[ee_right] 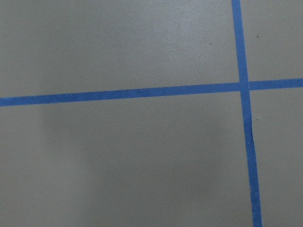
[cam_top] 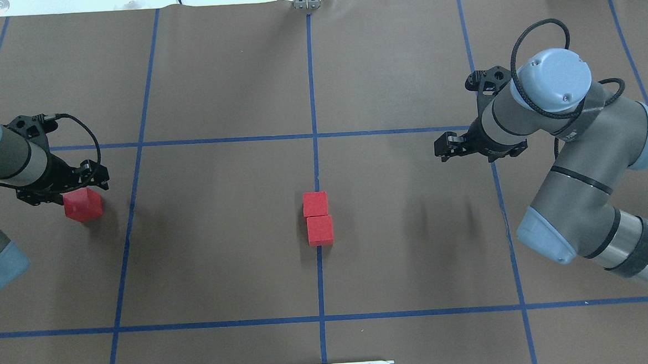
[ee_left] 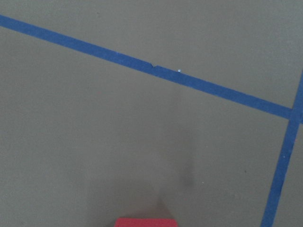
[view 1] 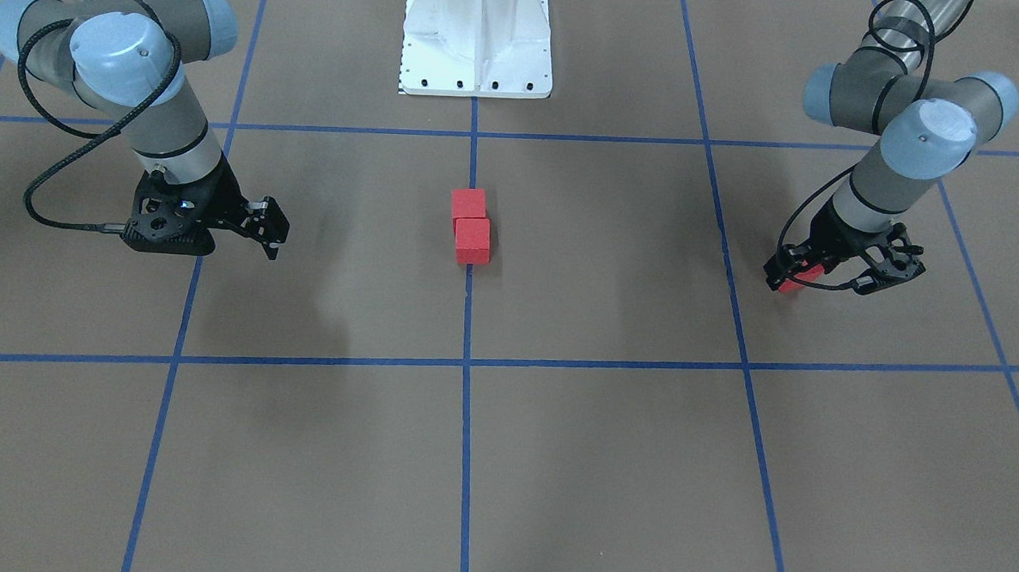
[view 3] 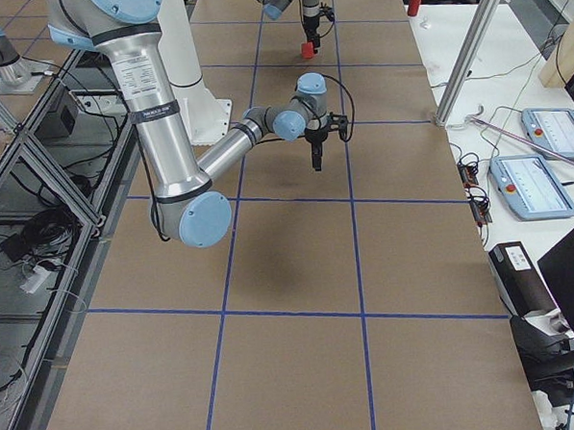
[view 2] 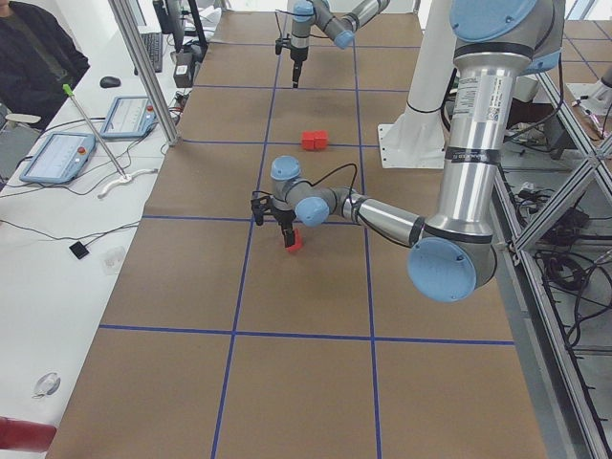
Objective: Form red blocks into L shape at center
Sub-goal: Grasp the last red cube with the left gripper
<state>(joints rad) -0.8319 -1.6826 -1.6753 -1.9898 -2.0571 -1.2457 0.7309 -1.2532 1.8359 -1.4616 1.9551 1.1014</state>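
Two red blocks [cam_top: 315, 203] [cam_top: 320, 230] lie touching in a short row on the vertical blue tape line at the center [cam_top: 315, 166]; they also show in the front view [view 1: 468, 205] [view 1: 472, 240]. My left gripper [cam_top: 80, 193] is open over the third red block [cam_top: 83, 205], which rests on the surface at the far left; its red edge shows in the front view [view 1: 789, 283] and at the bottom of the left wrist view [ee_left: 145, 222]. My right gripper [cam_top: 445, 145] hangs open and empty at the right, apart from the blocks.
The robot's white base [view 1: 477, 40] stands at the near edge. Blue tape lines [cam_top: 133, 144] cross the brown surface. A side bench with tablets [view 2: 57, 158] and a person [view 2: 33, 53] is beyond the table's far edge.
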